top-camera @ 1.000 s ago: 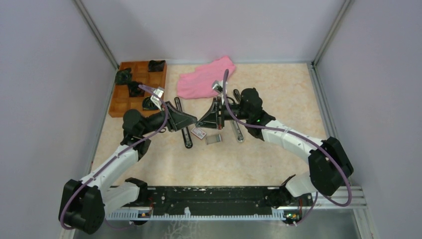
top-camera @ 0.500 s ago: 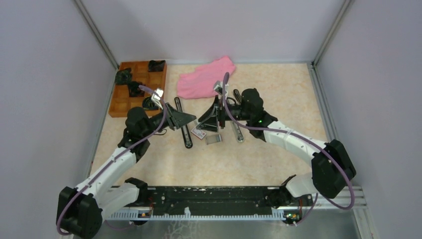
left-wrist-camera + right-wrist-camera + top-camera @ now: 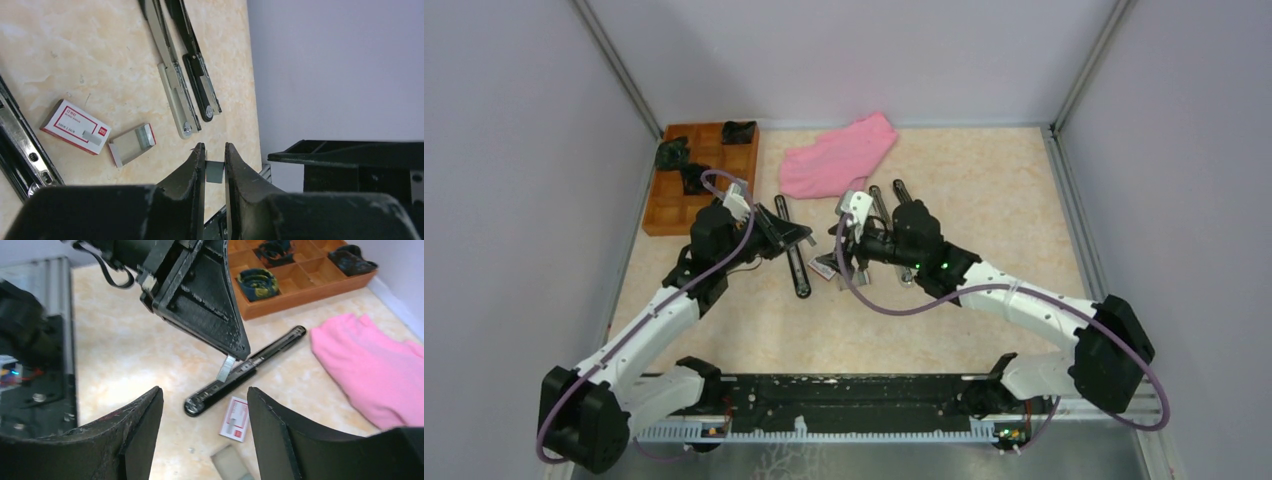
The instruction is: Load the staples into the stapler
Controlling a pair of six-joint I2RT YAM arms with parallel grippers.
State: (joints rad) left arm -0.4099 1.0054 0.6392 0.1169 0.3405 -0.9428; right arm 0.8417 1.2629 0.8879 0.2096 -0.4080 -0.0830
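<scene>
Broadly, the marbled beige worktop (image 3: 984, 200) carries a soft, rumpled pink cloth (image 3: 839, 155) and a long, slim black stapler (image 3: 240, 376), lying opened flat. The right claw (image 3: 204, 392) gapes wide. The left claw (image 3: 214, 152) pinches the staples (image 3: 215, 172), a thin flat grey strip, between its tips, high above the stapler.

left end effector (image 3: 802, 236) hangs over an opened black stapler (image 3: 796, 266) on the tabletop (image 3: 984, 180). right end effector (image 3: 848, 250) is just beside it, facing it. small white-red box (image 3: 824, 268) lies between them, probably a staple box. second stapler (image 3: 898, 192) is partly under the right arm. pink cloth (image 3: 839, 155) lies at the back centre and brown compartment tray (image 3: 664, 215) sits at the far left.
</scene>
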